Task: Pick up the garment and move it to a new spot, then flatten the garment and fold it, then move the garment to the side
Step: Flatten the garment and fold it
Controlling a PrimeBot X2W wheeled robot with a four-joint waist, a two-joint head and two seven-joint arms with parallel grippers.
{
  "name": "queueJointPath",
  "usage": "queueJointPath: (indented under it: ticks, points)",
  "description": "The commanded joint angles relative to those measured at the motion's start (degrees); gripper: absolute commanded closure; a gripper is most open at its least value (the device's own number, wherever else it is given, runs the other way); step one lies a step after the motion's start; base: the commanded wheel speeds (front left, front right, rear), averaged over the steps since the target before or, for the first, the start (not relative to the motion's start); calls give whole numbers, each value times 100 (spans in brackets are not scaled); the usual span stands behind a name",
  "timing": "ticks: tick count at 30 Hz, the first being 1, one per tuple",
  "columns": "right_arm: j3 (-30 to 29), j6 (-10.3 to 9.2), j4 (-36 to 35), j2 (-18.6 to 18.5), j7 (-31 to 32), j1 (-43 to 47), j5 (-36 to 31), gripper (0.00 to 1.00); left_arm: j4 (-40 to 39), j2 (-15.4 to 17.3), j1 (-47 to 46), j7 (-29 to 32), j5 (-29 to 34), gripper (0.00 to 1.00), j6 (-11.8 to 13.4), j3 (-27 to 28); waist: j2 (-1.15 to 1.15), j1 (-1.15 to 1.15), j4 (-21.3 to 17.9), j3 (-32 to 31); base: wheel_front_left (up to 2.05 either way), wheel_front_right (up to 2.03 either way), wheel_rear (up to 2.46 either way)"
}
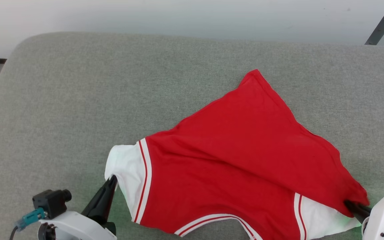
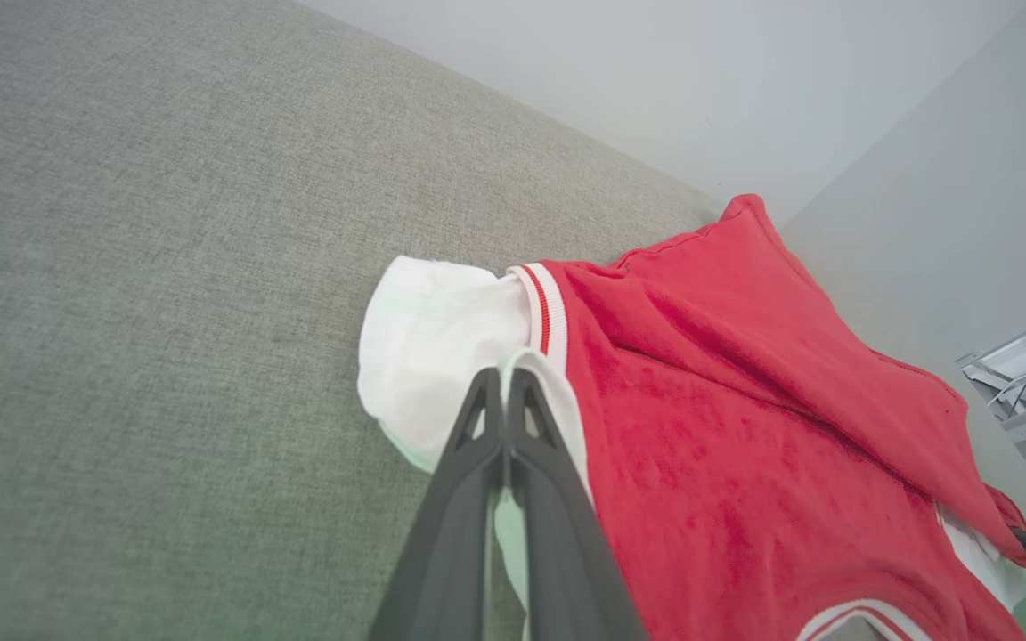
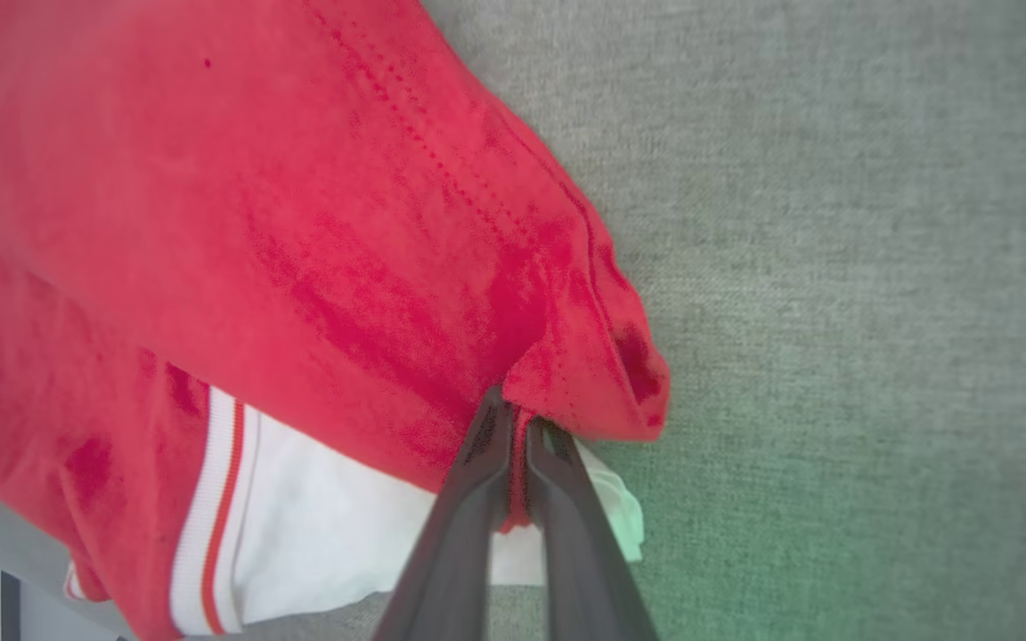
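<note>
Gripping the garment (image 1: 238,150) at one point and letting go at another, low on the grey pad (image 1: 78,93) and right of its centre.

At left: pinching the white sleeve (image 2: 428,347) with the left gripper (image 1: 112,180), fingers (image 2: 460,499) pressed together on the cloth.

Across the middle: lying plain red side up and creased, with one red corner (image 1: 254,76) pointing toward the far edge and a broad flap folding diagonally over the body.

At right: letting go of a bunched red hem (image 3: 584,383) with the right gripper (image 1: 349,204), fingers (image 3: 468,499) starting to open on the fabric just above the second sleeve (image 3: 326,525).

Judging progress: apparently working between repositioning and flattening. Resting on the pad already, but not spreading flat yet. Leaving the folding and the move aside both to do.

Judging room, left to right: offering a wide bare stretch of pad at left and less beyond the corner, close to the far edge. Narrowing at right, with the pad running out of the head view just past the right gripper. Lying close to the near edge, collar trim (image 1: 208,220) toward the robot, so risking a slide off if pulling further that way.
</note>
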Motion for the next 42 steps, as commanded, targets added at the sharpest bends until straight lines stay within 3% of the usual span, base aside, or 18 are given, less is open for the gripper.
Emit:
queueJointPath:
  ticks: [1, 10, 14, 18, 22, 33, 42]
  points:
    - [52, 2, -100, -81, -45, 33, 13, 0, -30, 12, 43, 4, -32, 100, 31, 4, 0, 0, 7, 10, 0, 0, 0]
    - [413, 2, -1147, -519, -292, -93, 146, 0, -91, -31, 20, -3, 6, 100, 47, -29, 0, 0, 94, 76, 0, 0, 0]
    - [588, 2, -1688, -755, -481, -449, -27, 0, -97, -82, -63, 14, 53, 100, 18, -82, 0, 0, 203, 140, 0, 0, 0]
    - [912, 2, -1707, -992, -781, -1164, -290, 0, -59, -159, -191, 28, 91, 100, -39, -158, 0, 0, 350, 230, 0, 0, 0]
    - [1444, 2, -1193, -1247, -907, -2001, -418, 0, 21, -268, -359, 72, 135, 100, -120, -266, 0, 0, 551, 337, 0, 0, 0]
    - [2619, 1, 1342, -1655, -662, -4171, 24, 0, 417, -728, -970, 117, 274, 100, -407, -639, 0, 0, 1296, 740, 0, 0, 0]
    - [3266, 1, 2893, -1799, -152, -5159, 355, 0, 798, -1116, -1369, 38, 269, 100, -565, -922, 0, 0, 1830, 1105, 0, 0, 0]
